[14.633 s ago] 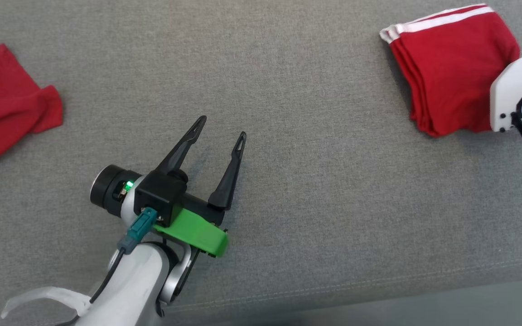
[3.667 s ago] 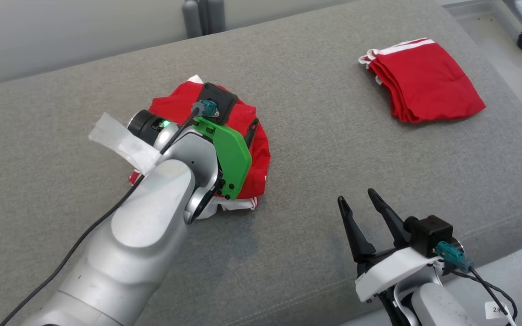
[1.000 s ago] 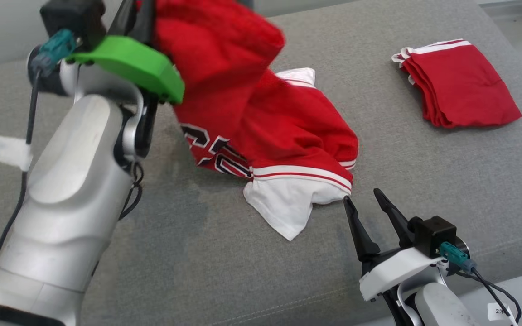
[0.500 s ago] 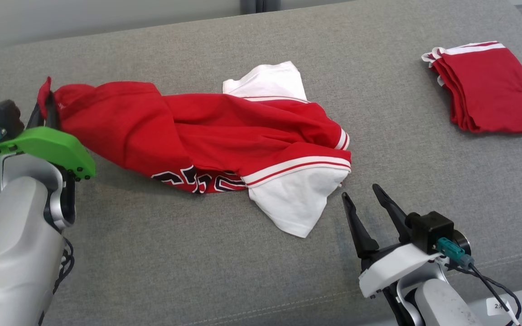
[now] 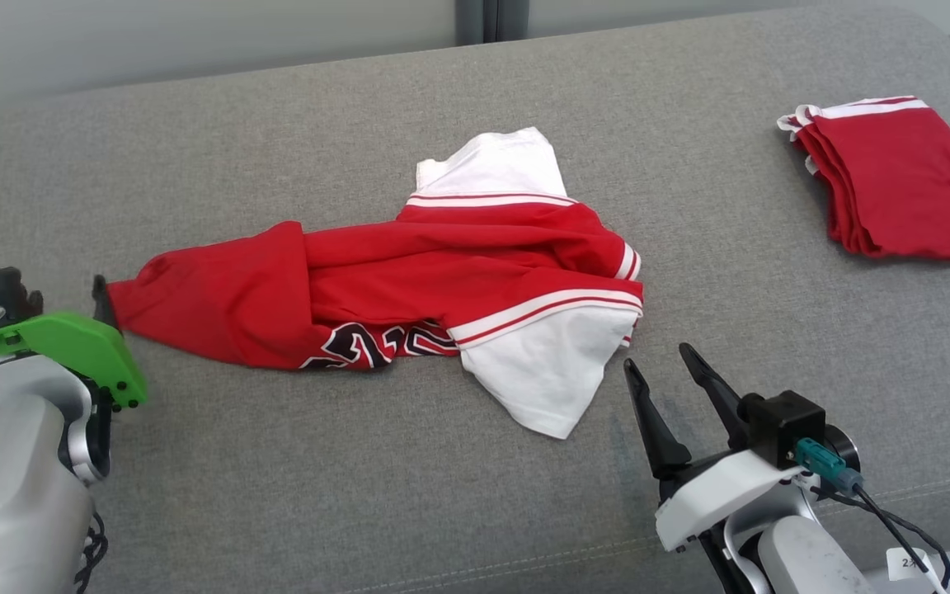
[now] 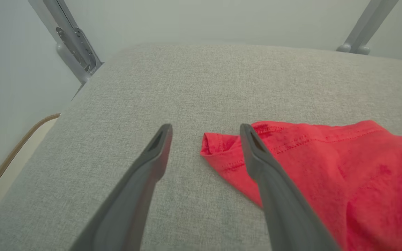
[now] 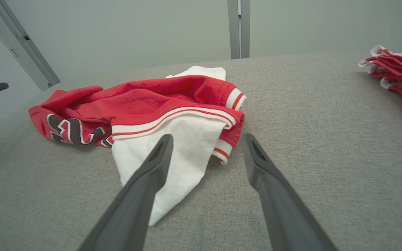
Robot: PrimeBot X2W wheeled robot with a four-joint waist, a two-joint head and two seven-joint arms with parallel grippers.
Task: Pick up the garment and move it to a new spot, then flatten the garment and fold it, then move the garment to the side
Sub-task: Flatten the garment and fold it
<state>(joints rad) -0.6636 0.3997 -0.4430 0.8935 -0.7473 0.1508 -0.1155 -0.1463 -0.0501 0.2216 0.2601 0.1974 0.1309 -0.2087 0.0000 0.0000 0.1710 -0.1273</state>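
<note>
The garment (image 5: 409, 276), a red and white jersey with black digits, lies rumpled and stretched sideways across the middle of the grey cushion (image 5: 359, 495). At its left end, my left gripper (image 5: 83, 301) is open low over the cushion. In the left wrist view, the garment's red corner (image 6: 222, 146) lies loose between the spread fingers of the left gripper (image 6: 205, 128). My right gripper (image 5: 656, 356) is open and empty just right of the white sleeve (image 5: 541, 379). In the right wrist view, the right gripper (image 7: 208, 136) points at the garment (image 7: 145, 101) without touching it.
A folded stack of red cloth (image 5: 895, 181) sits at the cushion's far right, also in the right wrist view (image 7: 400, 80). Metal frame posts (image 6: 75, 45) stand behind the cushion. The cushion's front edge runs close beneath both arms.
My left gripper has opened and let go of the garment's red end. The garment has come down from the air and now lies on the cushion. The right gripper has opened and stayed open.
</note>
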